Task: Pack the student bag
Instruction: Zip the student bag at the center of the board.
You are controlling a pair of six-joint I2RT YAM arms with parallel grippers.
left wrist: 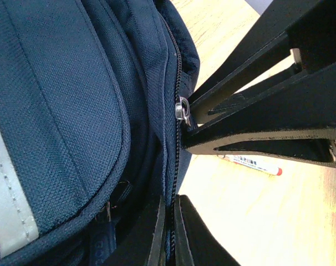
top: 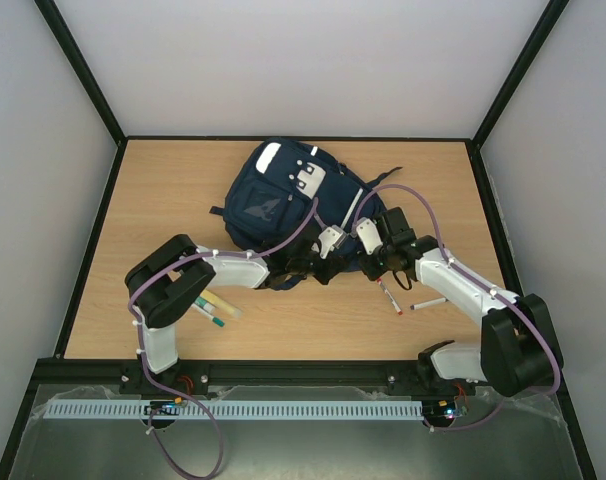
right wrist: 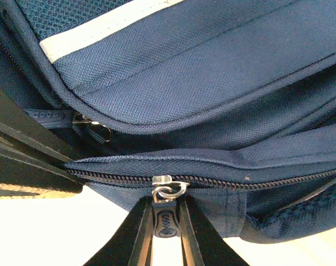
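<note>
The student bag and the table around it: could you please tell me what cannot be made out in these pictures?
1. Contents of the student bag: all views; the zip is closed where it shows.
2. Markers, top external: partly under the left arm.
3. Pen lettering, left wrist: too small.
4. Grips of the left end effector and right end effector, top external: hidden under the arms.

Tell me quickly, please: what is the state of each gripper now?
Left gripper: closed on the zip edge of the large navy-blue fabric backpack.
Right gripper: closed on its dark zip pull.
</note>
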